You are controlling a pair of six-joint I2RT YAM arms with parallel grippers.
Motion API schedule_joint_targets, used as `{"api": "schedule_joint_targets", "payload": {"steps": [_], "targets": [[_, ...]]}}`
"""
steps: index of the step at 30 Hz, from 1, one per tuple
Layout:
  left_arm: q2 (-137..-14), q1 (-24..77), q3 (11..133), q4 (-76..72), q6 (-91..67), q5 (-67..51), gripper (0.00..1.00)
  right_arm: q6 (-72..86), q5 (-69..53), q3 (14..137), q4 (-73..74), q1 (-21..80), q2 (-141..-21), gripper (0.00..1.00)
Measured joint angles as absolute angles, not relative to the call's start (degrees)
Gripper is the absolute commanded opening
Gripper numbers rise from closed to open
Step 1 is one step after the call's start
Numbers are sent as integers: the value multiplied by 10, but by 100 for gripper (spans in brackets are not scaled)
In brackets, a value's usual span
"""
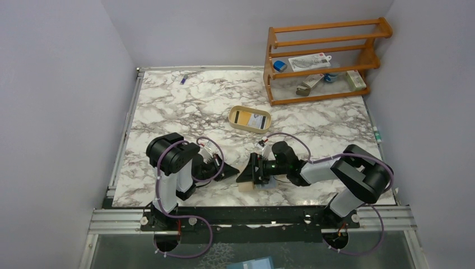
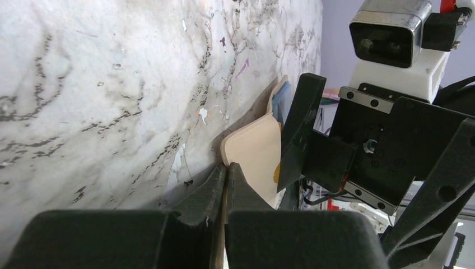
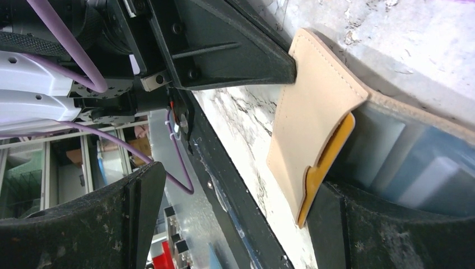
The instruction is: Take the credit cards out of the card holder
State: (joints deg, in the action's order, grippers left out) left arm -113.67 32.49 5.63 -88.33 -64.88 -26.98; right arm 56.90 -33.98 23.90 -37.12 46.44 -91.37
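Left gripper [image 2: 228, 167]: clamped tight on the holder's [image 3: 313, 112] flap edge, seemingly to anchor it.
Holder: at the near edge of the table [image 1: 185, 112], between both arms, spread open.
Card [image 3: 327, 162]: orange, poking from its pocket.
Right gripper [image 1: 250, 171]: jaws wide, empty, straddling the holder, likely lining up on that card.

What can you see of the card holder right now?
The card holder is soft beige-tan, leather-like, with stitched edges, open near the table edge between the arms. The shut left pincer clamps one flap's corner. The edge of a yellow-orange card peeks from the tan pocket, pale blue lining beside it. One finger of the open right pincer seems to touch that inside.
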Motion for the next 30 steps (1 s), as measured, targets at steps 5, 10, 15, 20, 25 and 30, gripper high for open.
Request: {"api": "schedule_joint_targets", "payload": {"steps": [5,10,15,20,25,30], "targets": [[-1139,319,62,-884,-652,-272,0,569,-344,232,-367,459,-905,93],[-1143,314,64,-884,-658,-280,0,565,-344,231,-354,453,-892,85],[-1143,314,64,-884,-658,-282,0,556,-348,233,-336,453,-887,86],[-1143,312,65,-884,-659,-282,0,554,-359,252,-327,451,-899,88],[-1143,312,65,-884,-660,-282,0,557,-365,274,-328,449,-933,88],[-1144,311,65,-884,-660,-281,0,561,-366,293,-328,449,-948,88]]}}
